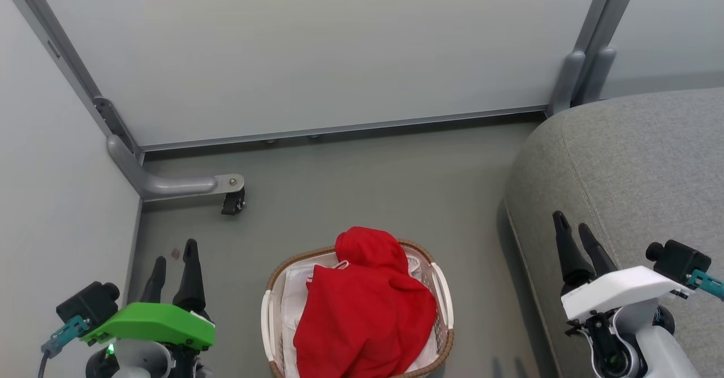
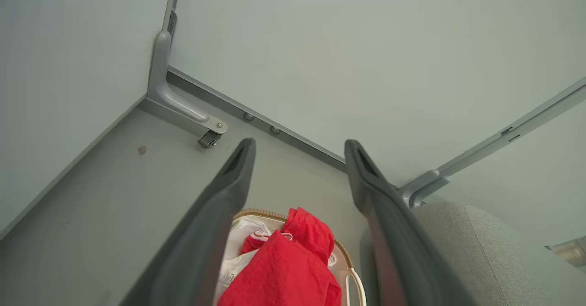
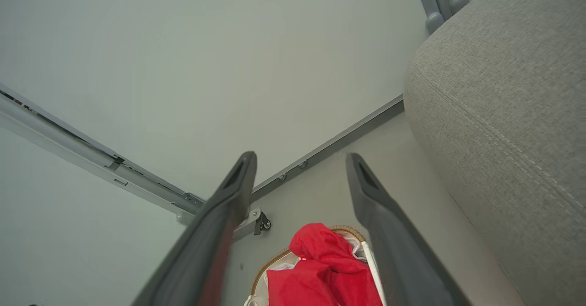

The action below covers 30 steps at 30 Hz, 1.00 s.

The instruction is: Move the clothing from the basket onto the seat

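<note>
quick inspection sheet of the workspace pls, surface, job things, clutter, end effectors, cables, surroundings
surface: grey floor, basket standing on it
job's things: red garment heaped in basket, over its far rim; sofa cushion at right, garment not on it
clutter: nothing seen
end effectors: left end effector and right end effector open, holding nothing
cables: teal-plugged cable at each wrist
surroundings: pale panels, caster on grey foot
</note>
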### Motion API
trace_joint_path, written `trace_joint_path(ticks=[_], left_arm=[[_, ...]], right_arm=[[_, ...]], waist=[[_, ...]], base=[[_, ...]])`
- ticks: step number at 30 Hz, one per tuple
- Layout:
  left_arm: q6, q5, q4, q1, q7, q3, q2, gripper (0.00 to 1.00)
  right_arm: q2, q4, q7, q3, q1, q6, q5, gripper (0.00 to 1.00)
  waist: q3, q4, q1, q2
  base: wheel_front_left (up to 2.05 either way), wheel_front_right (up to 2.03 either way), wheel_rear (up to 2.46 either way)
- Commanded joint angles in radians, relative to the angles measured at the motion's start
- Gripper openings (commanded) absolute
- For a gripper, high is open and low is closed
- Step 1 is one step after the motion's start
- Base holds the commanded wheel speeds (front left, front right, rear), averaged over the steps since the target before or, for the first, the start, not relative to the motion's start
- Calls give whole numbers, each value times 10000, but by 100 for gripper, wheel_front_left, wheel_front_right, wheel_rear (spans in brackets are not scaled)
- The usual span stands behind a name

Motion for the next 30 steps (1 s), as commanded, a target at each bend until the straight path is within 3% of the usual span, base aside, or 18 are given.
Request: trace_joint_path(ticks=[1, 30], left_arm=[[58, 333, -55, -276, -107, 0, 77, 100], [105, 3701, -804, -82, -902, -68, 156, 100]], right_arm=[[-31, -20, -129, -20, -246, 3, -382, 100], [117, -249, -921, -301, -383, 4, -4292, 100]], waist=[[7, 1, -1, 0], [12, 74, -1, 0]], base=[[0, 0, 0], [0, 0, 0]])
